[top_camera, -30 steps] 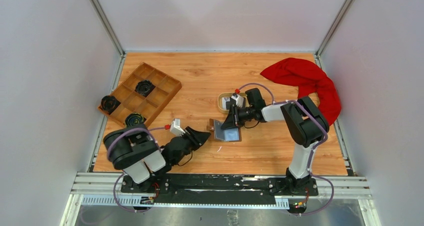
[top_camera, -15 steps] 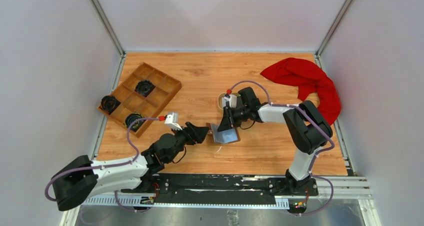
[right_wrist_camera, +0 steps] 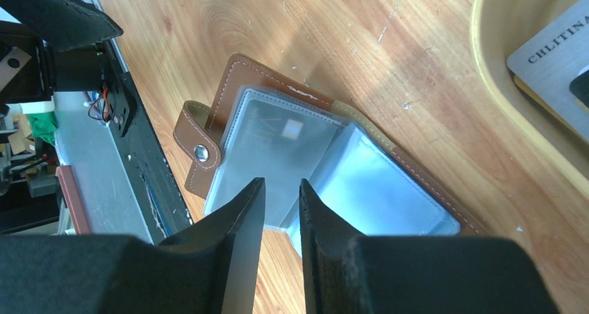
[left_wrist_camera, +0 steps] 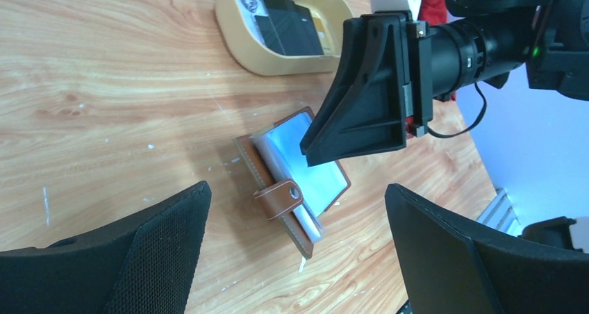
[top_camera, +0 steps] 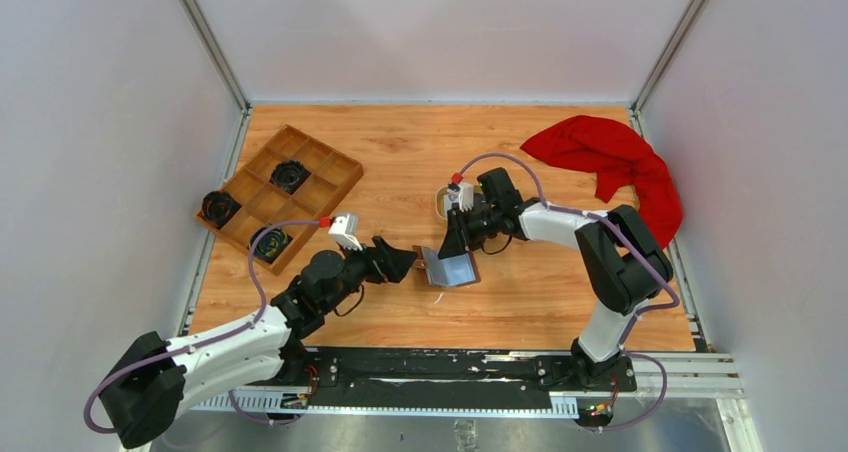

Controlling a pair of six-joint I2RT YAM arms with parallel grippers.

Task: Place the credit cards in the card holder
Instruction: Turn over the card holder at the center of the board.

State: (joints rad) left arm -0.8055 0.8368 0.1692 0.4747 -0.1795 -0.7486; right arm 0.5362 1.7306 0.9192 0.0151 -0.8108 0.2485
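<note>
You have open wood-grain tabletop (top_camera: pixel 520 302) in front of and to the right of the small brown leather-like card holder (left_wrist_camera: pixel 312 178), which lies open near the table's middle, between your two grippers; the oval tan dish (left_wrist_camera: pixel 233 39) sits just behind it, not touching it; the large wooden compartment tray (top_camera: pixel 335 177) lies well off by the left edge, and the crumpled red cloth (top_camera: pixel 610 157) fills the far right corner, both well apart from the holder. The only writing you can read is "CHLITINA" on the whitish-grey credit card (right_wrist_camera: pixel 556 53) in the dish; a black credit card (left_wrist_camera: pixel 288 32) lies in the same dish; other print there is too small to read. The holder has pale stitching round its edge, a brown strap (left_wrist_camera: pixel 278 201) with a metal snap, and glossy clear-grey plastic pockets fanned inside. Your left gripper (top_camera: pixel 398 264) stands spread wide with nothing in it, just left of the holder; your right gripper (right_wrist_camera: pixel 281 183) has its jaws drawn to a narrow slit, tips down at the pockets; whether it pinches a pocket you cannot tell.
</note>
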